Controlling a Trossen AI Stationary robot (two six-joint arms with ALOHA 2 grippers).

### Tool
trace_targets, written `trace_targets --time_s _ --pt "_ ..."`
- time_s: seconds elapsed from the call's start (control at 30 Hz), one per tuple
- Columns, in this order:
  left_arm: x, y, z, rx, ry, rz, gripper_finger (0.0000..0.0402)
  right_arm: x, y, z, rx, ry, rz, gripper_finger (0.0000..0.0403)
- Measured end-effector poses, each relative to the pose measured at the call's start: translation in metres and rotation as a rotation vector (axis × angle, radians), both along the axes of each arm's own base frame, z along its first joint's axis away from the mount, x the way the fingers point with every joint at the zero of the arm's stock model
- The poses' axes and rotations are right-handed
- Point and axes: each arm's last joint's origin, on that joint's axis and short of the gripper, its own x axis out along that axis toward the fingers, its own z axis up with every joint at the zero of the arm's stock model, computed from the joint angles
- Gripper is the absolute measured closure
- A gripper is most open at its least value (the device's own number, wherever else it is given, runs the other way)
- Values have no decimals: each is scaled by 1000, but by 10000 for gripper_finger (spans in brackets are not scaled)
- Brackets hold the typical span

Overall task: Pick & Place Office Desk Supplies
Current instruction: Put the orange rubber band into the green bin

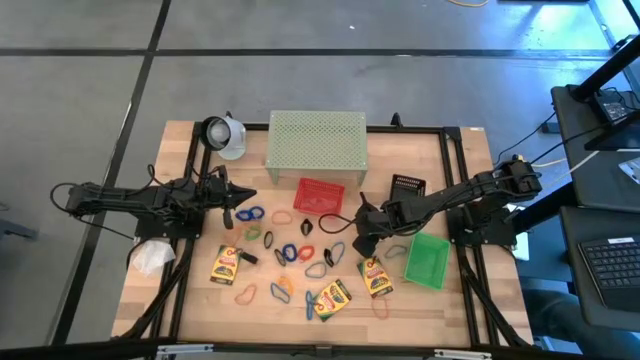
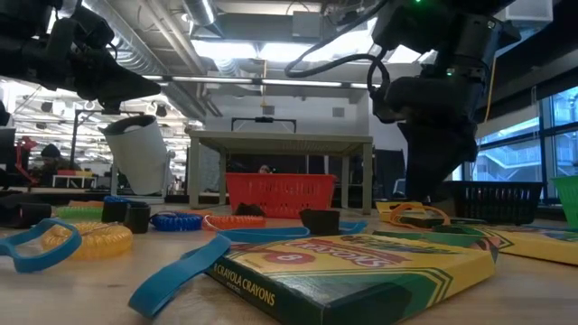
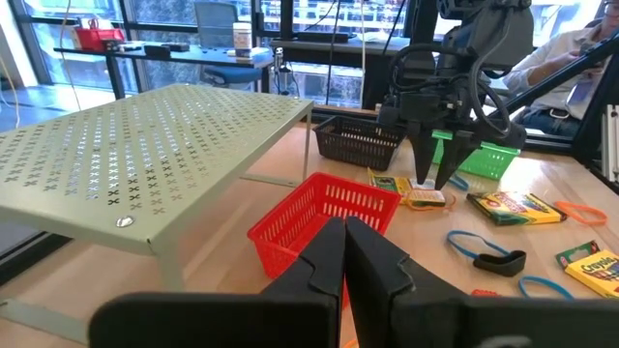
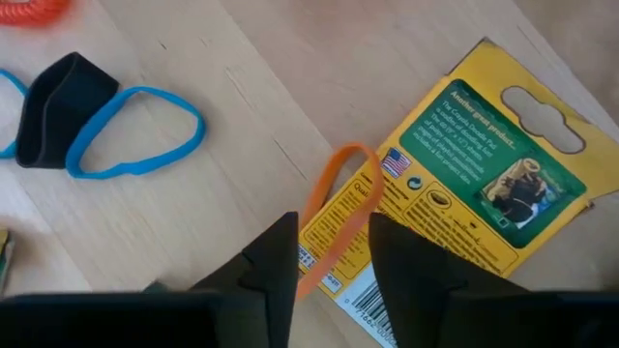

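Over crayon box (image 4: 474, 184), right gripper (image 4: 334, 256) straddling orange loop (image 4: 334, 217).

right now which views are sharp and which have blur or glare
High view: even light, all sharp. Low view: crayon box up front is crisp, ceiling lights glare, arms dark against them. Left wrist view: left gripper fingers soft, red basket clear. Right wrist view: orange loop and box back sharp.
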Motion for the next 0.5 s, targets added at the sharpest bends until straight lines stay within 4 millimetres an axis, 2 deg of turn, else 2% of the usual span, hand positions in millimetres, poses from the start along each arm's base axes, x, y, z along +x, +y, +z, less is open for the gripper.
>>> trace_targets --time_s 0.2,0.5 --pt "0 0 0 0 0 0 397 0 0 0 10 1 -13 252" --pt "0 0 0 0 0 -1 397 1 0 -13 7 59 -29 266"
